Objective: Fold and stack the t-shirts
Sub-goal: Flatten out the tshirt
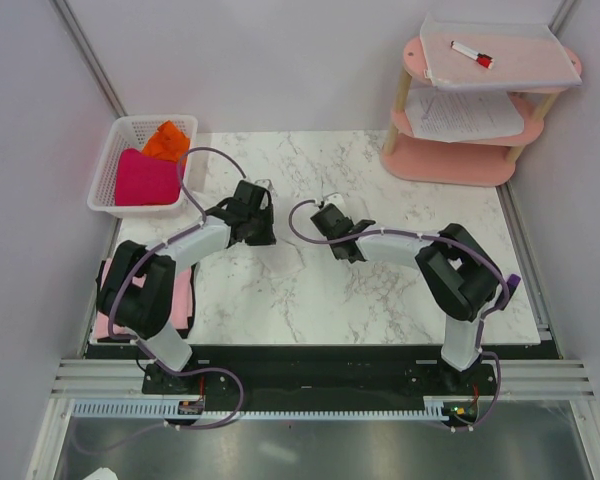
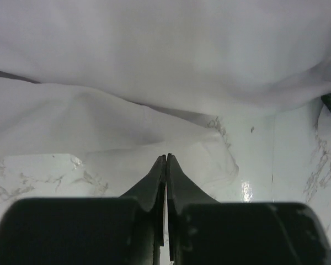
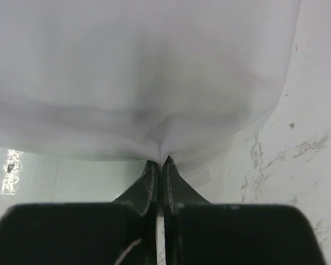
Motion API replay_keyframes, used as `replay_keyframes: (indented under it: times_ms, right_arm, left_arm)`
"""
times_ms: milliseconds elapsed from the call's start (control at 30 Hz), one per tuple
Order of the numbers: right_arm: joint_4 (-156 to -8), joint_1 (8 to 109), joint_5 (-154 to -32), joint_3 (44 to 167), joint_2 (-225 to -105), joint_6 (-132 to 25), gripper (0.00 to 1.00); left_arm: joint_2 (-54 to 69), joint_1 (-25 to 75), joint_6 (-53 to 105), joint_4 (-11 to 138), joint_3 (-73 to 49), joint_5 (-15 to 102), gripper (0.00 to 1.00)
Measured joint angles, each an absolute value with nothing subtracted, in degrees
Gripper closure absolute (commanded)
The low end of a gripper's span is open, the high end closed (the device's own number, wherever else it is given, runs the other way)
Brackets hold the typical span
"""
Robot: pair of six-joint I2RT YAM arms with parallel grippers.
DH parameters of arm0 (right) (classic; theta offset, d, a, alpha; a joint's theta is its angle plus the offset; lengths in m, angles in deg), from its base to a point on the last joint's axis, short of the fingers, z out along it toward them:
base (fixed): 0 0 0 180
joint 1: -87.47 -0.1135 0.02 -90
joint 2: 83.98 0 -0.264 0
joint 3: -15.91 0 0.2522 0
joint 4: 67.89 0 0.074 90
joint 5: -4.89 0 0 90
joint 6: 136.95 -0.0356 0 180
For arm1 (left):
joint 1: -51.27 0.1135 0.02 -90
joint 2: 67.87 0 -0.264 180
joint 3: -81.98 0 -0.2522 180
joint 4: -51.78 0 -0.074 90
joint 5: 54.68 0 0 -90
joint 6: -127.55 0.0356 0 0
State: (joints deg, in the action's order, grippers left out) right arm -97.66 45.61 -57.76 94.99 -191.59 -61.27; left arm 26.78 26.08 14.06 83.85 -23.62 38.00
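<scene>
Now the white shirt (image 2: 154, 66) lies across the far middle of the table (image 1: 310, 290), between the two arms. The left gripper (image 2: 165, 157) has its jaws pressed together, empty, at the cloth's near edge. The right gripper (image 3: 160, 161) pinches the hem, and creases gather at its tips. At far left a basket (image 1: 105, 180) holds a magenta shirt (image 1: 145, 178) and an orange shirt (image 1: 167, 140). A pink shirt (image 1: 184, 298) lies near left, under the left arm.
</scene>
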Motion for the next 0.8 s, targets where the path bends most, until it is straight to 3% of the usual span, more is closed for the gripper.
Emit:
replay_keyframes:
  times_ms: [500, 800]
  right_arm:
    - [-103.1, 49.5, -52.9, 107.4, -191.7, -59.1, 1.00]
    - [-103.8, 55.9, -51.1, 117.5, -193.6, -56.2, 1.00]
  left_arm:
    - [29.8, 20.9, 13.2, 79.2, -30.7, 40.4, 0.98]
    - [23.0, 20.5, 10.0, 76.9, -39.0, 40.4, 0.98]
